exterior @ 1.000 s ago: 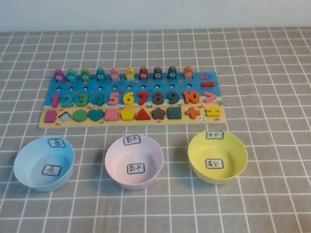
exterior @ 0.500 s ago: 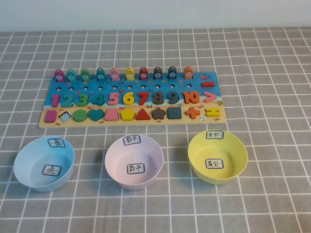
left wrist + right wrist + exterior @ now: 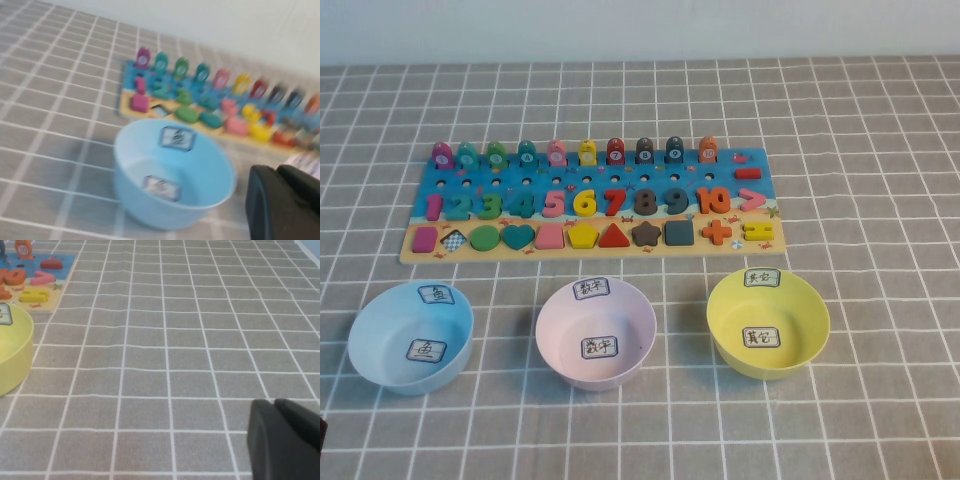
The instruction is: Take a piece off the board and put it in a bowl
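Observation:
The magenta piece [image 3: 424, 239] lies in the far-left slot of the shape row on the board [image 3: 760, 160]. It also shows in the left wrist view [image 3: 140, 102], beyond the blue bowl. The yellow bowl [image 3: 768, 322] stands in front of the board's right end, and its rim shows in the right wrist view [image 3: 12, 350]. My left gripper [image 3: 277, 171] is shut and empty, raised beside the blue bowl; only a dark tip of it [image 3: 322, 432] shows at the high view's bottom-left edge. My right gripper [image 3: 274, 403] is shut and empty, over bare cloth to the right of the yellow bowl.
A light blue bowl [image 3: 410, 335] and a pale pink bowl [image 3: 596, 332] stand in front of the board, left and middle. The number pieces, shape pieces and pegs fill the board. The grey checked cloth [image 3: 880, 150] covers the table.
A dark tip of my left gripper has come into the bottom-left edge of the high view. The board, pieces and bowls have not moved.

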